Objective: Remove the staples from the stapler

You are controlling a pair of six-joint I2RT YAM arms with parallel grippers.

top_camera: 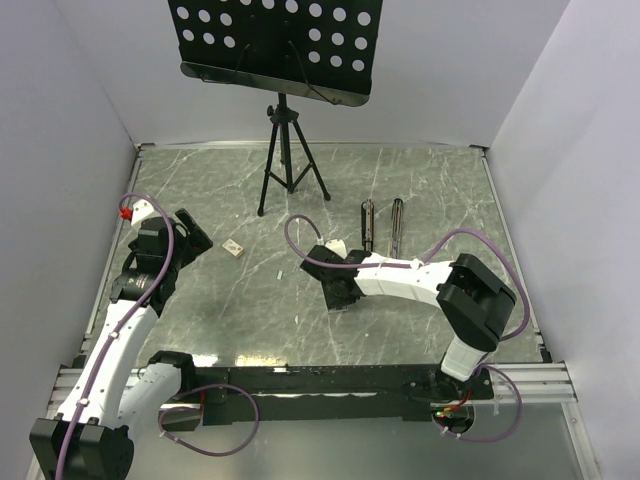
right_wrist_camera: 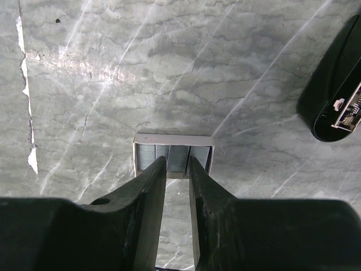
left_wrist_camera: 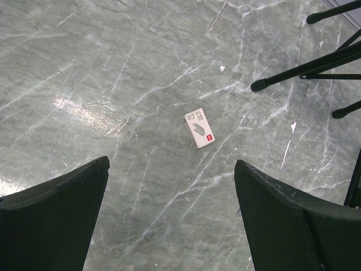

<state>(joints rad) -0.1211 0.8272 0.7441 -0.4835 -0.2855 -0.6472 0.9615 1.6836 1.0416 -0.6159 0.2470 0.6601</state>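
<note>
Bracketing the middle strip of the staples (right_wrist_camera: 178, 154) with the right gripper (right_wrist_camera: 177, 164), fingers (right_wrist_camera: 146, 197) narrowed to a slim slit and tips reaching over the near edge of a pale tray (right_wrist_camera: 169, 137). Being unable to tell whether pinching that strip or merely flanking it. Judging the narrow set as matching one strip's width, so as to handle it without disturbing the neighbouring strips.

Leaving the stapler (right_wrist_camera: 333, 96) near the tray but apart from it, lying opened with spring and channel facing up, probably for access from above. Showing from overhead as two narrow halves side by side beyond the gripper.

Hanging the left gripper (left_wrist_camera: 169, 164) well apart, spread wide above the marble table (left_wrist_camera: 84, 68). Looking down on a small printed box (left_wrist_camera: 198, 129) near the tripod legs (left_wrist_camera: 304, 68), seemingly parked out of the way.
</note>
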